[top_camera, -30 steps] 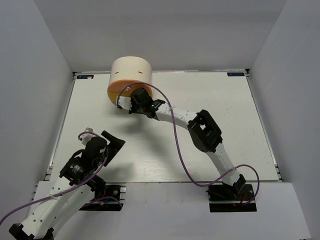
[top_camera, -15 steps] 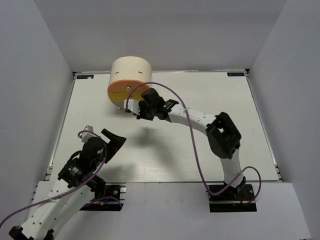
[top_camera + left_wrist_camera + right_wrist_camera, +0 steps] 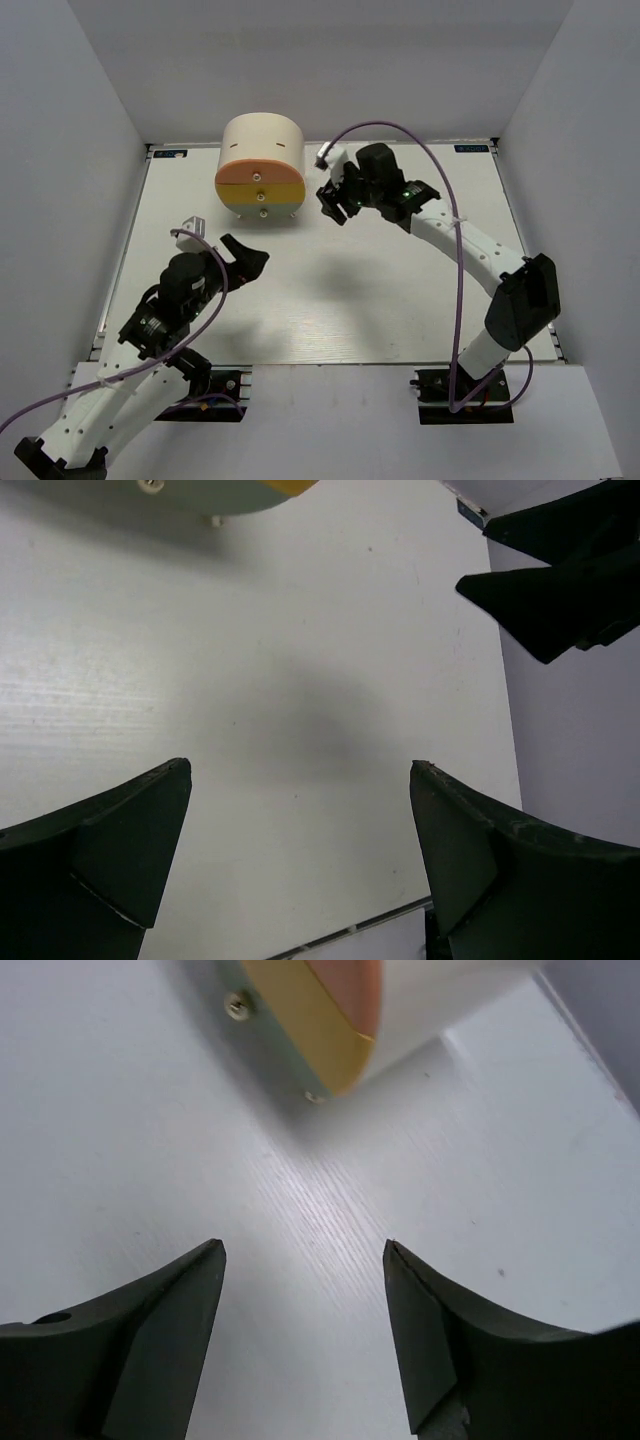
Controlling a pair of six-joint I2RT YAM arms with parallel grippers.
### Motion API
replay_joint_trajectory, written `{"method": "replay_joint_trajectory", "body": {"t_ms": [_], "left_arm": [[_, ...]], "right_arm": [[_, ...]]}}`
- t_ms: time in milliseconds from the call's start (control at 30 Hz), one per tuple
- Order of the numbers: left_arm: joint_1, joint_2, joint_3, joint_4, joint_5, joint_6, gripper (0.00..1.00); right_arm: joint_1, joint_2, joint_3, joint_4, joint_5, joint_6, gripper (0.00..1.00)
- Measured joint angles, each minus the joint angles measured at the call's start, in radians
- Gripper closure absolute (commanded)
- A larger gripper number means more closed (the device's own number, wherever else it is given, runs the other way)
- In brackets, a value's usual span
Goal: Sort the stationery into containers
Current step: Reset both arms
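Far left on the bench (image 3: 420, 300), found the cream cabinet (image 3: 262, 140) with orange drawer (image 3: 238, 177) above yellow drawer (image 3: 280, 200), both fronts flush, knobs (image 3: 262, 211) facing near. Saw no loose stationery in any view; judged it already inside, or hidden. Just right of the drawers, and level with them, noted the right gripper (image 3: 335, 205): spread wide, holding nothing, drawer fronts off to its left. Well apart on the near left, noted the left gripper (image 3: 245, 260), likewise wide and empty, pointing far-right. Judged both arms about equally near the knobs.
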Motion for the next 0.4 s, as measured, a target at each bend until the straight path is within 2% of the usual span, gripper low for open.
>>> {"method": "replay_joint_trajectory", "body": {"t_ms": [67, 133, 167, 333, 400], "left_arm": [[0.000, 0.040, 0.037, 0.029, 0.010, 0.046, 0.00], [0.000, 0.068, 0.058, 0.060, 0.023, 0.082, 0.00], [0.000, 0.076, 0.061, 0.075, 0.028, 0.098, 0.00], [0.000, 0.101, 0.061, 0.116, 0.051, 0.149, 0.00], [0.000, 0.110, 0.061, 0.129, 0.056, 0.166, 0.00]], "right_arm": [[-0.023, -0.029, -0.029, -0.002, 0.054, 0.031, 0.22], [-0.032, -0.066, -0.061, -0.001, 0.105, 0.050, 0.21], [-0.033, -0.083, -0.072, 0.001, 0.131, 0.056, 0.16], [-0.040, -0.249, -0.178, 0.037, 0.264, 0.068, 0.16], [-0.048, -0.310, -0.219, 0.068, 0.308, 0.069, 0.10]]}}
